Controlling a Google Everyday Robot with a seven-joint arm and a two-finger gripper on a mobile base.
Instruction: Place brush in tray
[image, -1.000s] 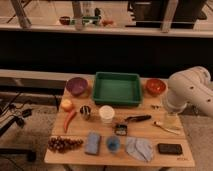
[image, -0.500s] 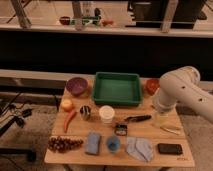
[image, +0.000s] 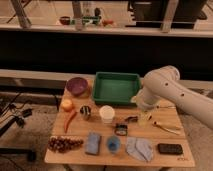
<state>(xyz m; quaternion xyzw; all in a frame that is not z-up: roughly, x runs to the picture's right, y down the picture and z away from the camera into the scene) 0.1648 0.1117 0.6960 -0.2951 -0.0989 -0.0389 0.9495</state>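
The brush (image: 123, 126) lies on the wooden table, its dark squarish head toward the front and its slim black handle pointing back right. The green tray (image: 116, 76) stands at the back middle of the table with nothing visible in it. My white arm reaches in from the right, over the tray's right end. My gripper (image: 144, 117) hangs over the table just right of the brush handle's end. I cannot tell whether it touches the brush.
A purple bowl (image: 77, 85) sits left of the tray. A white cup (image: 107, 113), a small metal cup (image: 85, 112), an orange fruit (image: 66, 104) and a red chili (image: 70, 120) are mid-left. Grapes (image: 64, 144), a blue sponge (image: 92, 142), a grey cloth (image: 139, 148), a black slab (image: 170, 148) and a pale utensil (image: 167, 127) lie along the front and right.
My arm has swung left from the table's right edge, now covering the orange bowl, and the gripper has come closer to the brush handle. The brush has not moved.
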